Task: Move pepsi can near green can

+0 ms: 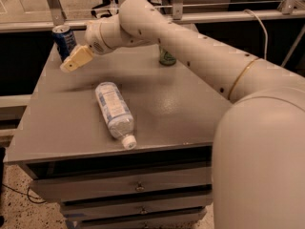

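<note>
The pepsi can [64, 41] is dark blue with a silver top and stands upright at the table's far left corner. The green can [167, 57] stands at the far middle of the table, mostly hidden behind my arm; only its lower part shows. My gripper [71, 63] has cream fingers and hangs just right of and below the pepsi can, a little above the table, apart from the can and holding nothing.
A clear plastic bottle [114, 109] with a white cap lies on its side in the middle of the grey table [171, 109]. My arm spans from the right across the back. Drawers sit below the front edge. A rail runs behind.
</note>
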Action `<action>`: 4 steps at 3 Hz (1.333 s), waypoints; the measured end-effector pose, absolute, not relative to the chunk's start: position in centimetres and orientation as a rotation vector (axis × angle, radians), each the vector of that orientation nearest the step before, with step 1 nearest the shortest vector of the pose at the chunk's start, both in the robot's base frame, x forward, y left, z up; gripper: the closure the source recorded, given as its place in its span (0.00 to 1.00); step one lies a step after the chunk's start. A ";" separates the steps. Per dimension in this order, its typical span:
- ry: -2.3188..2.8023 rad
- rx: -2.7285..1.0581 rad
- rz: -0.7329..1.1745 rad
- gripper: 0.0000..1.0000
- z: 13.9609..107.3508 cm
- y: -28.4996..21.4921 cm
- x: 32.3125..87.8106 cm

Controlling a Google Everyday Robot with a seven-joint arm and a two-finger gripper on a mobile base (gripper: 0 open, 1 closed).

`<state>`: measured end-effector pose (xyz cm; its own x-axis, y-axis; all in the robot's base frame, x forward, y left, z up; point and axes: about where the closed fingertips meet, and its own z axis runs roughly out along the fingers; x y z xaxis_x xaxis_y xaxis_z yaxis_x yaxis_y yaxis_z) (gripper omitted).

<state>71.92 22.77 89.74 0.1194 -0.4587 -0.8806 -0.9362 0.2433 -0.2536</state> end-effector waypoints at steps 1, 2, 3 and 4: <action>1.487 -1.330 0.641 0.00 89.4 25.9 74.0; 1.473 -1.309 0.690 0.00 89.2 28.8 75.2; 1.476 -1.295 0.708 0.16 88.8 30.0 75.7; 1.491 -1.285 0.687 0.39 88.5 28.9 75.8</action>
